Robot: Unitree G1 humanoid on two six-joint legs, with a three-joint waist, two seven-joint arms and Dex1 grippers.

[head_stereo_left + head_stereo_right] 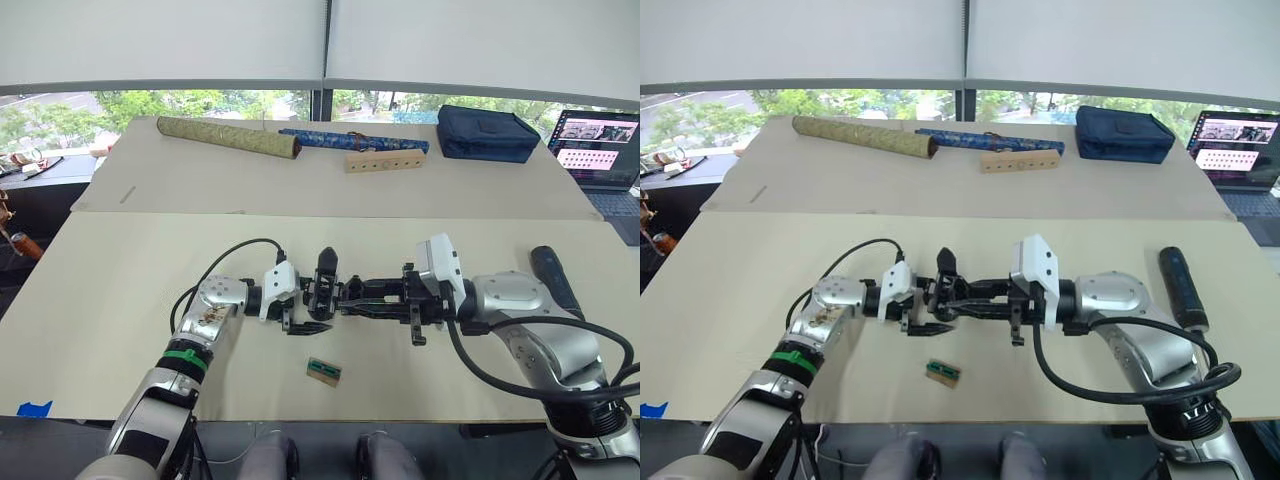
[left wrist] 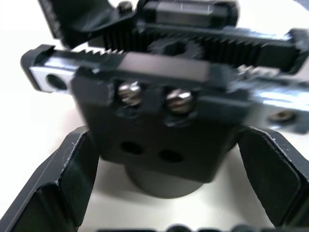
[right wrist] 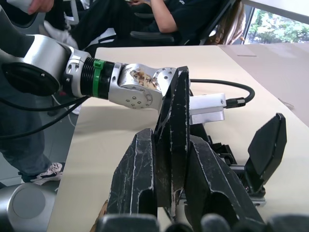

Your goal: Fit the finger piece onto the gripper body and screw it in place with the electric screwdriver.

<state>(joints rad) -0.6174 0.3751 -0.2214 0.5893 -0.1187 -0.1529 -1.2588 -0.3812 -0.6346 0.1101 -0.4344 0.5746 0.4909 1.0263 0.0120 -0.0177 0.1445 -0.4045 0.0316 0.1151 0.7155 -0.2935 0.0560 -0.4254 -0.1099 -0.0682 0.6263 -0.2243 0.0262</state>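
Item one: the gripper body, a black block with toothed racks and two bright screws, sat above the near tabletop between my two arms. My left jaws were spread around it, one black finger on each side of its rounded lower part; in the left wrist view a gap showed between the fingers and the block, so I could not tell whether they touched it.

Item two: the finger piece, a black scratched wedge tapering to a point, was clamped upright between my right jaws, its tip rising past my own fingertips. In the head views my right jaws met the gripper body from the right, with the piece just beside or against the block; which, I could not tell.

Item three: the electric screwdriver, a dark cylinder, lay on the tabletop well to the right, beyond my right arm, apart from both jaws.

Item four: a small green-and-tan block lay on the tabletop just in front of the gripper body.

Item five, far tabletop: an olive-green roll, a blue patterned roll, a wooden block with holes, a navy pouch, and an open laptop at the right edge.
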